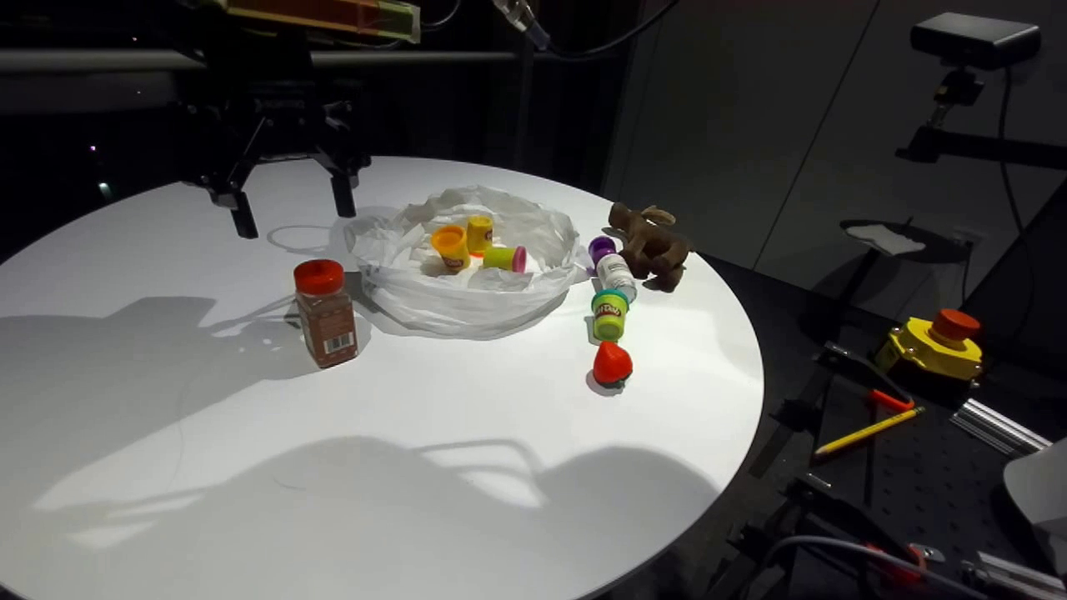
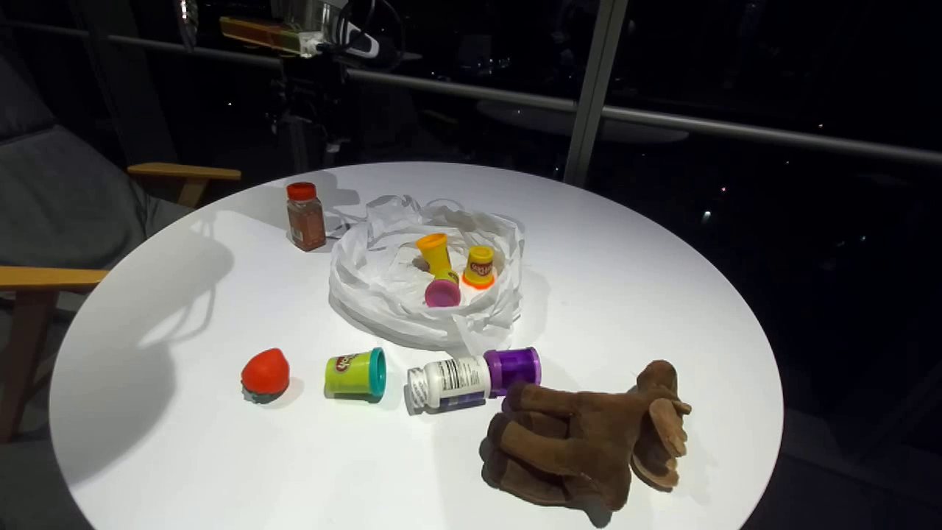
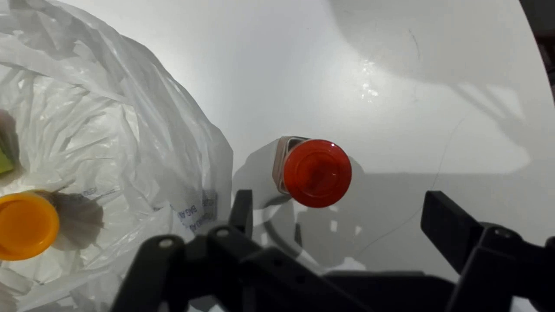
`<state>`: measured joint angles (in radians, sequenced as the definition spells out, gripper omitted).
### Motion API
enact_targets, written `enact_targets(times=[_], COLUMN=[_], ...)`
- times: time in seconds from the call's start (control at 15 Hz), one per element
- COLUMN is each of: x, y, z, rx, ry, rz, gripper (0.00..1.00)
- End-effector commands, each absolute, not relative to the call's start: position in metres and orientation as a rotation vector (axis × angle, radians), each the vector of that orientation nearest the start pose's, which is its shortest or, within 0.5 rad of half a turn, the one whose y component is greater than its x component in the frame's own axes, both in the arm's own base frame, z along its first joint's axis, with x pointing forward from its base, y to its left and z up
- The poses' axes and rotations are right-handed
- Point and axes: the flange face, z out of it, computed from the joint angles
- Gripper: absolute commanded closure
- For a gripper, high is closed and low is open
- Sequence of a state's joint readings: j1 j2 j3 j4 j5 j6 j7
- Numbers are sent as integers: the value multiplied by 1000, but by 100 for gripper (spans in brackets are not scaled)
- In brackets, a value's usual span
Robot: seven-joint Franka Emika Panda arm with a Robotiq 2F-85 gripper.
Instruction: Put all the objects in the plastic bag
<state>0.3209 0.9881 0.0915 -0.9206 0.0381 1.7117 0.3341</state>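
Below the gripper (image 3: 338, 211), whose fingers (image 3: 451, 229) stand wide apart, is the square-bodied, red-lidded jar (image 3: 318, 173). To one side of them lies the wrinkled plastic bag (image 1: 467, 312), holding three Play-Doh tubs (image 2: 480, 266); its printed letters (image 3: 190, 211) show only in the wrist view. Farther, in both exterior views only, are the toy strawberry (image 2: 266, 372), lime-green tub (image 2: 349, 374), white bottle (image 2: 460, 379), purple cylinder (image 2: 513, 370) and plush moose (image 2: 603, 434).

The wrist view's left edge crops the plastic bag (image 3: 173, 130) and a green piece (image 3: 4, 163).
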Motion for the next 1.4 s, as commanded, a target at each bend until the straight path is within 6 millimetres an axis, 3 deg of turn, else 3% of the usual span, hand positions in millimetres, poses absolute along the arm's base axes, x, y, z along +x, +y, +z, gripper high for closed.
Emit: enact_targets(times=[0.0,1.0,1.13,1.33], x=[709,704,703,703], y=[295,292,292,292], z=[265,223,216,213], rx=[-3101,-3135,-3143,-3155], ry=[-81,-86,-83,-81], rz=[319,381,387,377], gripper=[0,0,26,52])
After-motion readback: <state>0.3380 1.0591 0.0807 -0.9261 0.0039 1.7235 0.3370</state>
